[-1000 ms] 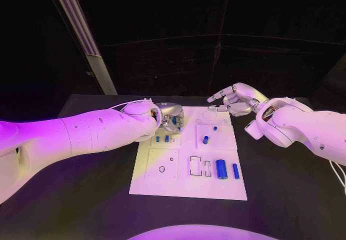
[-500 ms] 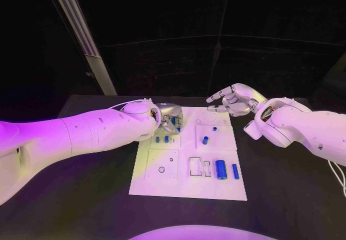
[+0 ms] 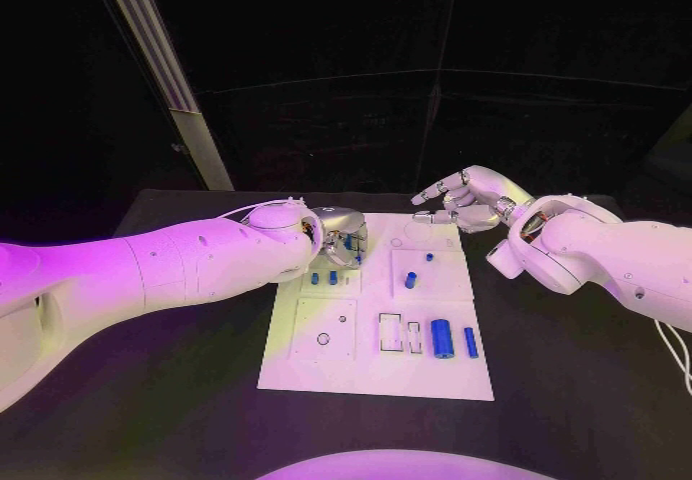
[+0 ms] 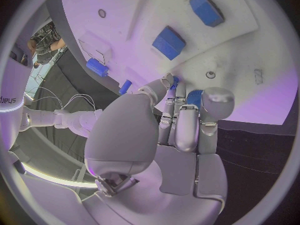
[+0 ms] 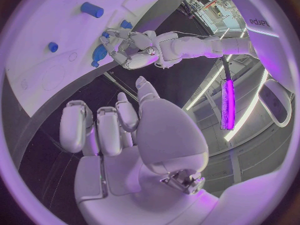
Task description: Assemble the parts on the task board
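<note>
On the black surface [image 3: 173, 400] lies the white board [image 3: 378, 372], lengthwise away from me. At its near end I see a thick blue cylinder [image 3: 443, 338] with a thinner blue rod [image 3: 470, 342] just beside it, both lying flat, next to two narrow rectangular slots [image 3: 391, 332]. Mid-board there is a blue peg [image 3: 410, 280] on a raised square panel, and a smaller blue stud [image 3: 428, 256] beyond it.

My left hand [image 3: 340, 236] sits over the far left corner of the board, fingers curled downward. In the left wrist view the fingertips [image 4: 170, 80] press down at the board around a small blue piece [image 4: 194, 97]; I read blue between thumb and fingers, but I cannot tell if it is actually gripped or only touched. Two short blue pegs [image 3: 325, 278] stand just near side of that hand.

My right hand [image 3: 464, 203] hovers above the far right corner of the board, apart from it, fingers spread and partly bent, holding nothing. The right wrist view confirms an empty palm, fingers [image 5: 95, 128] apart.
</note>
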You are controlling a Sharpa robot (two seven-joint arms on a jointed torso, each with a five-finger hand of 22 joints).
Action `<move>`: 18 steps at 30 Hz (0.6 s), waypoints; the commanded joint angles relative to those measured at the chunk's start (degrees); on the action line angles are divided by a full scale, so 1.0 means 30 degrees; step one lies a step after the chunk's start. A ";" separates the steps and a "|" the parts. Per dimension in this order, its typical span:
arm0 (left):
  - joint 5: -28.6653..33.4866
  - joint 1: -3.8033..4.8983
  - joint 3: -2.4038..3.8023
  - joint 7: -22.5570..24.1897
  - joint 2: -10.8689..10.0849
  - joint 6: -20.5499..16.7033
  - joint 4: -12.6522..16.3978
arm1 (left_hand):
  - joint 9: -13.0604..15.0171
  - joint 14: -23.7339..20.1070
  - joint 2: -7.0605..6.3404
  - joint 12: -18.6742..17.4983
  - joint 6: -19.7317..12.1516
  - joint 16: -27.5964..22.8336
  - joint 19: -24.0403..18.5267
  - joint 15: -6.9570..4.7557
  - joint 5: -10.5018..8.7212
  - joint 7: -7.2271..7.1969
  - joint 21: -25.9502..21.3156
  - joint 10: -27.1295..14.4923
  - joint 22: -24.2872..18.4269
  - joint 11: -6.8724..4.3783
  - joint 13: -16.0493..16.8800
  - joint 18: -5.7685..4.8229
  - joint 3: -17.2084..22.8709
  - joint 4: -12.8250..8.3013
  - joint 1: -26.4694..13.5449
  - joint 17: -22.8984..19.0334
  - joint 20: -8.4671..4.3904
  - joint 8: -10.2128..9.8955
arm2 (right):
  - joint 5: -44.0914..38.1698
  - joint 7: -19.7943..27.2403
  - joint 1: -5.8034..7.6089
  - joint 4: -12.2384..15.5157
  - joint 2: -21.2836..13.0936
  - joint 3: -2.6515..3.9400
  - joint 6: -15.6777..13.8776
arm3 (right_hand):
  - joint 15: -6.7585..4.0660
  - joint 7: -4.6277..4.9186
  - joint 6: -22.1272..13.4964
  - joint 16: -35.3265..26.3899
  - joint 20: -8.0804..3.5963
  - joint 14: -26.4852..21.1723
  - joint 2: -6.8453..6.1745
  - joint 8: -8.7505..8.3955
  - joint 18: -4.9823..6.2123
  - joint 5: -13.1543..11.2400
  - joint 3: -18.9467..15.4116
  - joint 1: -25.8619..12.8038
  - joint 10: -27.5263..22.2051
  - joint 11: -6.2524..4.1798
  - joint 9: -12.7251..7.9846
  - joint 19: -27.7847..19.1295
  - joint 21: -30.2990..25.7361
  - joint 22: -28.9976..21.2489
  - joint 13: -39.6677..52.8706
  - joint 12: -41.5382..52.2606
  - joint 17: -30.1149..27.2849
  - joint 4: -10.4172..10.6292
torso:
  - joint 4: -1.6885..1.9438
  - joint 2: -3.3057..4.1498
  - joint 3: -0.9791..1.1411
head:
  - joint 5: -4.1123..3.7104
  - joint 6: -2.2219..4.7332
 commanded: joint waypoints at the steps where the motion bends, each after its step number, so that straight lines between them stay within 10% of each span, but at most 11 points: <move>1: -0.0063 -0.0037 -0.0008 0.0349 -0.0087 -0.0427 0.0036 | -0.0049 0.0500 0.0093 -0.0222 0.0249 0.0096 0.0097 -0.0136 0.0061 0.0019 0.0212 0.0251 0.0203 0.0020 -0.0063 -0.0321 0.0323 -0.0228 0.0195 -0.0028 -0.0059 -0.0194 | -0.0030 0.0115 0.0030 0.0017 0.0019 0.0010 0.0092 | -0.0142 0.0002 0.0114 -0.0049 -0.0031 0.0816 0.0218 0.0089 0.0356 0.0098 -0.0084 -0.0033 -0.0123 0.0001 -0.0003 -0.0129 -0.0118 0.0016 0.0008 -0.0038 0.0029 -0.0019 | 0.0004 -0.0005 0.0004 | 0.0007 0.0004; 18: 0.1542 -0.0040 0.0250 0.1807 -0.1940 -0.2292 0.1689 | -0.0217 0.0473 -0.0156 -0.0831 0.0400 0.0138 0.0135 -0.0049 0.0060 0.0173 0.0557 0.0524 0.0632 0.0144 -0.0212 -0.0385 0.1085 -0.0771 0.0002 -0.0255 -0.0012 -0.0665 | -0.0030 0.0156 0.0030 -0.0016 -0.0021 0.0010 0.0072 | -0.0143 -0.0001 0.0136 -0.0085 -0.0033 0.0809 0.0274 0.0109 0.0363 0.0115 -0.0101 -0.0019 -0.0117 -0.0001 0.0002 -0.0144 -0.0139 -0.0010 0.0004 -0.0035 -0.0015 -0.0008 | 0.0050 -0.0008 -0.0020 | -0.0187 0.0120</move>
